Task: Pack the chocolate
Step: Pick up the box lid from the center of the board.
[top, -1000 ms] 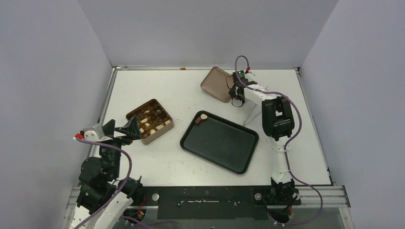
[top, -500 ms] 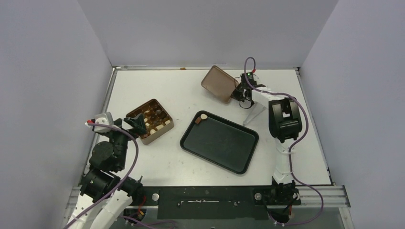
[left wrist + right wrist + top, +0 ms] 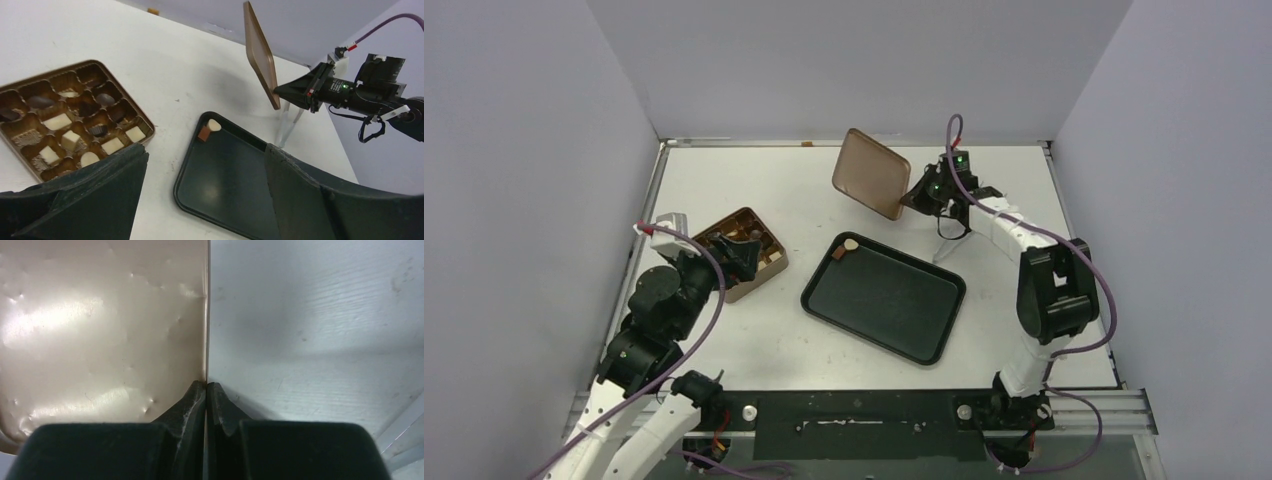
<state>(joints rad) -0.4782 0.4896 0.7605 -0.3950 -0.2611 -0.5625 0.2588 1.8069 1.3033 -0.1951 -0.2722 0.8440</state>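
The chocolate, small stubby pieces in dark brown and cream-white, lies in two places. Most of it sits in the compartments of the square gold-brown tin (image 3: pixel 145 129) at the left of the left wrist view. Two more pieces rest touching each other in the far corner of the black rectangular plastic tray (image 3: pixel 235 200): one cream-white piece (image 3: pixel 214 125) and one reddish-brown piece (image 3: pixel 203 134).

In the tin I count about six cream pieces and roughly as many dark ones. The near corner is hidden behind a finger, so the total is uncertain. There is one tin, one tray and one flat brown square metal lid (image 3: pixel 871 173).

The left gripper (image 3: pixel 206 150) hangs just above the tin's near side with its jaws spread wide and nothing between them. The right gripper (image 3: pixel 206 387) is pinched tight on the lid's thin edge and holds it raised off the table, nearly on edge, at the upper centre of the overhead view.

The main risk, as I judge it, is that grip: only a sliver of rim is caught, so the lid could swing or slip out during a fast move. The lid could also go on before the two tray pieces are packed. The left fingers, being low, could nudge the tin or its contents.
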